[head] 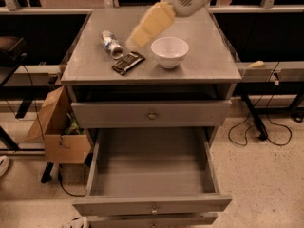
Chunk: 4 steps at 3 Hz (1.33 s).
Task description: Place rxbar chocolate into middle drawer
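Drawers fill the lower middle of the frame. Nearest is the lowest drawer front (pixel 152 219), a flat grey strip. Just above it the middle drawer (pixel 152 204) stands pulled out, a wide grey tray with deep straight walls, a bare matte floor and a small round metal knob. Above that the top drawer (pixel 152 114) is partly open, shallower, with a brass-coloured knob. At left on the floor sits a brown cardboard box (pixel 59 132).

The chocolate bar (pixel 128 62) lies flat on the dull grey cabinet top (pixel 199 65), left of centre: a small black rectangle with pale lettering, long axis running from lower left to upper right. A smooth round white bowl (pixel 169 51) sits just right of it. A silvery can (pixel 110 43) lies on its side up-left of the bar.

My gripper (pixel 137 38), at the end of a cream arm, hangs above the bar, between can and bowl. How wide it is I cannot tell.
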### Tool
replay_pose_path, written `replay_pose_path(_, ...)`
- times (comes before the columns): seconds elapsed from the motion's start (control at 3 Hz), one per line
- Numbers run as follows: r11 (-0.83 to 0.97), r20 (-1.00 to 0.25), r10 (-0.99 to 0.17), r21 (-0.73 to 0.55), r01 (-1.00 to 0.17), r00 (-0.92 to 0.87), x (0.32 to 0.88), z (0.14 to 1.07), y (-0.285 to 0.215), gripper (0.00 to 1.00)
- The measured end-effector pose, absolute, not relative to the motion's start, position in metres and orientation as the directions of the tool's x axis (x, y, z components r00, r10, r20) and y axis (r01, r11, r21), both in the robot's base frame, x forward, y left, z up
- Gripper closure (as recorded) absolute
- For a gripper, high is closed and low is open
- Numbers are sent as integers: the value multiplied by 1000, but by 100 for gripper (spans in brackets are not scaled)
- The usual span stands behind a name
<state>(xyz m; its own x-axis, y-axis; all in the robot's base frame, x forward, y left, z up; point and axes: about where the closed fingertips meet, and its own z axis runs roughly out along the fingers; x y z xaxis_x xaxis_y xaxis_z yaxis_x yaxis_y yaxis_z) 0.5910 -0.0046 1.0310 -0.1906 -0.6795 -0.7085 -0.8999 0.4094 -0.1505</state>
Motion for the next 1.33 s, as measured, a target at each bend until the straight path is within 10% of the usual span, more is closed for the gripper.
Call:
replay_pose_path(0.67,447,-725,-630,-46,-893,-278,675,949,107,0)
replay_pose_path(1.33,451,-735,-622,-52,-891,-271,680,942,106,0)
